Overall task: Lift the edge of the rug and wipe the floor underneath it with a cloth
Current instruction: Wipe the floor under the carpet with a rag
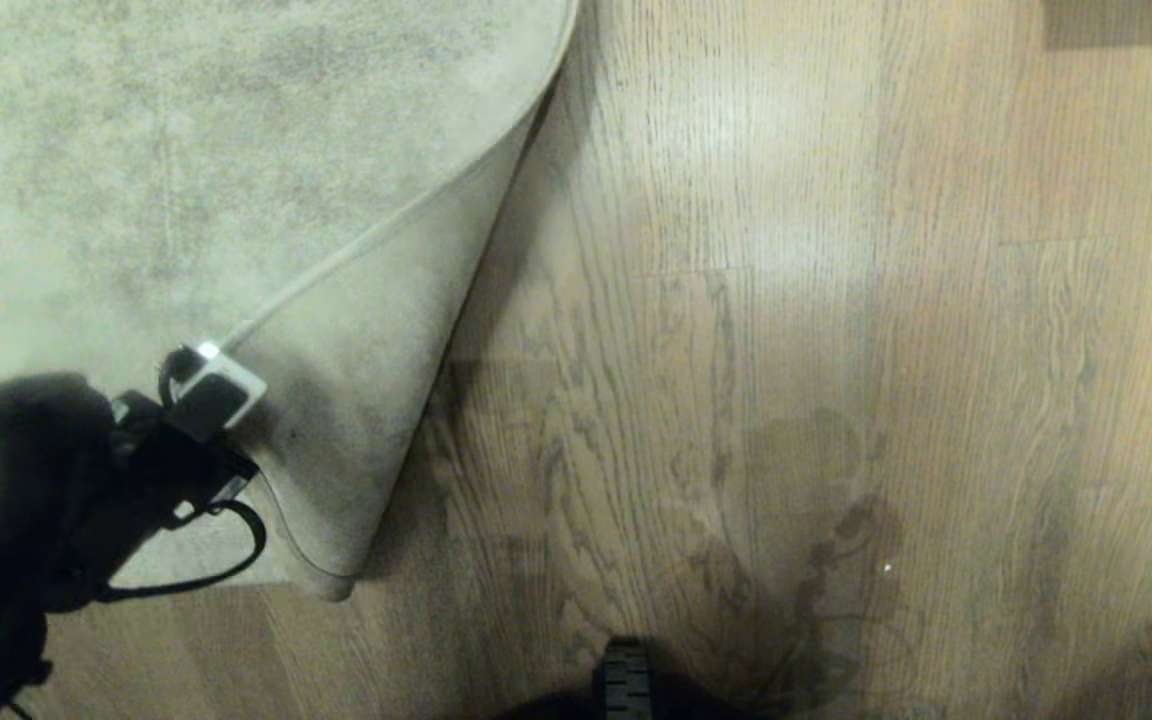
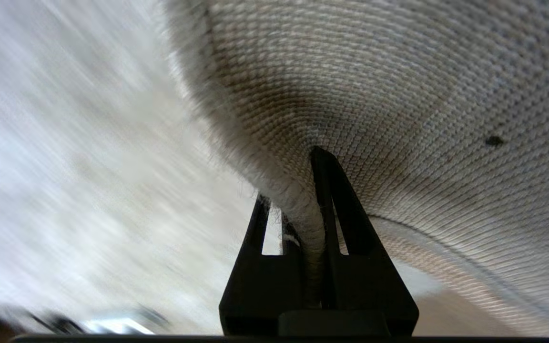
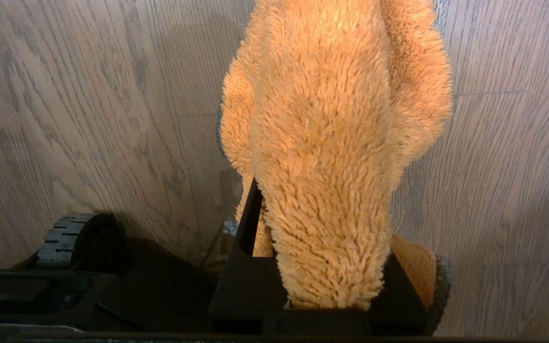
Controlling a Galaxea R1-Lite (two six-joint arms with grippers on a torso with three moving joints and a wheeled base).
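Observation:
The big grey-beige rug (image 1: 136, 150) fills the upper left of the head view. Its rug edge (image 1: 386, 235) is raised and folded back, so the paler woven backing (image 1: 366, 400) faces up. My left gripper (image 1: 231, 385) sits at the lifted corner. In the left wrist view the left gripper (image 2: 298, 190) is shut on the bound rug edge (image 2: 303, 214), with the backing (image 2: 398, 95) arching beyond it. The floor (image 1: 786, 300) of light wood planks lies bare beside the fold. My right gripper (image 3: 317, 205) is outside the head view. It is shut on the fluffy orange cloth (image 3: 331, 119), which hangs above the floor (image 3: 88, 95).
A wheel (image 3: 65, 236) of my base shows beside the right gripper, and the base's dark front (image 1: 626, 680) sits at the lower middle of the head view. A dark strip (image 1: 1126, 25) crosses the far right corner. Open floor stretches right of the rug.

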